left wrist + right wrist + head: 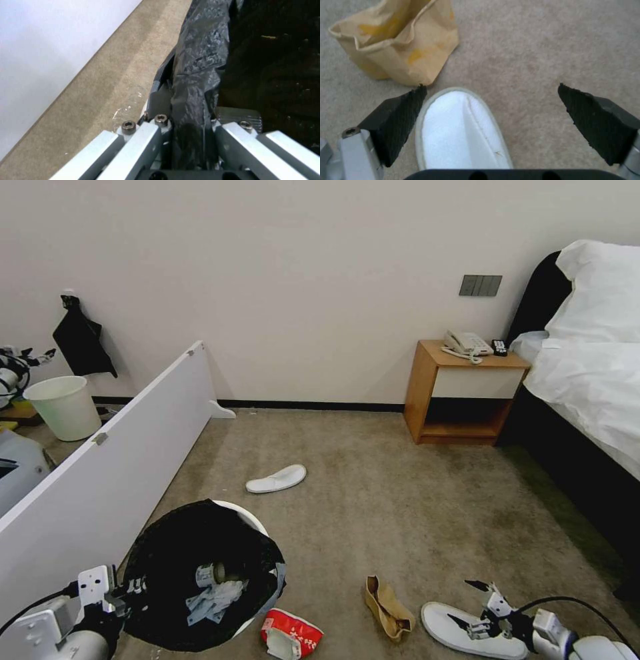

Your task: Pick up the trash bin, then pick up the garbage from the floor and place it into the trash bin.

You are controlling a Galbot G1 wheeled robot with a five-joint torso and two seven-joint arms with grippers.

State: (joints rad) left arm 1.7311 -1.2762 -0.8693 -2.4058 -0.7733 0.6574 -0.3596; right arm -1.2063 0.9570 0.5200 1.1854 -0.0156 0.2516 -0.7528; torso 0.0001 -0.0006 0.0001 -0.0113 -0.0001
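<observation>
1. No brand or label is readable anywhere. The red-and-white wrapper (291, 633) on the carpet beside the trash bin (200, 573) carries white marks on its red part, too small for me to make out.
2. My left tool (123, 588) sits at the near-left rim of the trash bin, low in the head view. The left wrist view shows what the head view cannot: the left tool (191, 117) is clamped on the bin's rim with the crinkled black bag (196, 65) pinched between its fingers (160, 102), one outside the wall and one inside.
3. Inside the bin, the head view shows light-blue crumpled tissue (212, 599) and a small rounded item I cannot identify. In the wrist view the bin's interior is dark.
4. My right tool (475, 601) hangs over the near white slipper (467, 630) at the lower right, its fingers spread apart. The right wrist view confirms it: the right tool (491, 112) has its black pads (400, 117) wide apart, with the slipper's toe (460, 130) between them nearer one pad and not gripped.
5. The brown paper bag (387, 607) lies just beside that slipper; its open, creased mouth (400, 42) shows in the wrist view.
6. A second white slipper (276, 479) lies farther out on the carpet, well apart.
7. The near slipper's heel is cut off by the frame edge.
</observation>
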